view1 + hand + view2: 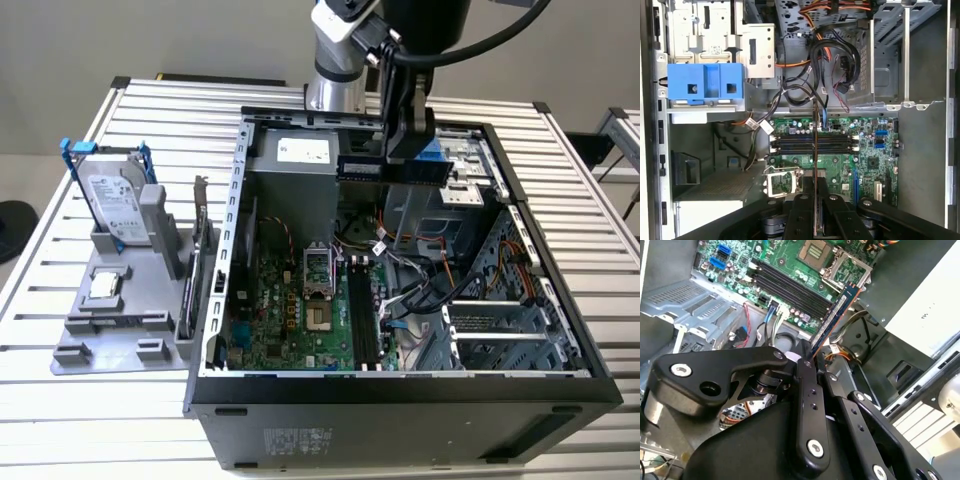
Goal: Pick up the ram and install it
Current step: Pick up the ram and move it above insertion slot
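My gripper hangs over the back part of the open computer case, shut on the ram, a slim dark strip held level above the motherboard. In the second wrist view the ram sticks out from between the black fingers toward the board. In the first wrist view it shows edge-on as a thin line crossing the black memory slots, still above them. The slots lie to the exterior view's right of the processor socket.
A grey stand at the exterior view's left holds a silver hard drive in a blue frame, a processor chip and an expansion card. Inside the case are loose cables, a blue bracket and drive cages.
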`<state>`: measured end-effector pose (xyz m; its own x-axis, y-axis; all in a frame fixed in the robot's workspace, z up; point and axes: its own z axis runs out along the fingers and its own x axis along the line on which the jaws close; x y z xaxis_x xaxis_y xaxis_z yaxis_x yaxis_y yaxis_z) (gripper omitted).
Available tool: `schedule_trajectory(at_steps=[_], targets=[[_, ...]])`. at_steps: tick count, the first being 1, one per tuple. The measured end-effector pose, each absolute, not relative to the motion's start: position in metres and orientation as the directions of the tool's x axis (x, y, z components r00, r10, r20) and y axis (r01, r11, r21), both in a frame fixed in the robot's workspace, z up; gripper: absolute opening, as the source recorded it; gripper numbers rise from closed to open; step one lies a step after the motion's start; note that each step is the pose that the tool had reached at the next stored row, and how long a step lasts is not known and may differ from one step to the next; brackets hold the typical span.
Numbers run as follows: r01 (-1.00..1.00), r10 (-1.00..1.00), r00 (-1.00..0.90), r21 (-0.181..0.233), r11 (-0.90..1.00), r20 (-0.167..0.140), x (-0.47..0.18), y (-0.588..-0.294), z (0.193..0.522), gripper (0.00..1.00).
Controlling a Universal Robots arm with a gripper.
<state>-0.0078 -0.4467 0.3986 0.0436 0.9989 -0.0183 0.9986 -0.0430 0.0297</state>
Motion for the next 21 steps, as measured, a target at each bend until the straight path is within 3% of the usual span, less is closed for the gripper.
schedule_trajectory(at_steps=[21], targets=[[0.999, 0.999, 0.044, 0.031, -0.043, -0.018, -0.008, -0.410, 0.399, 0.00]])
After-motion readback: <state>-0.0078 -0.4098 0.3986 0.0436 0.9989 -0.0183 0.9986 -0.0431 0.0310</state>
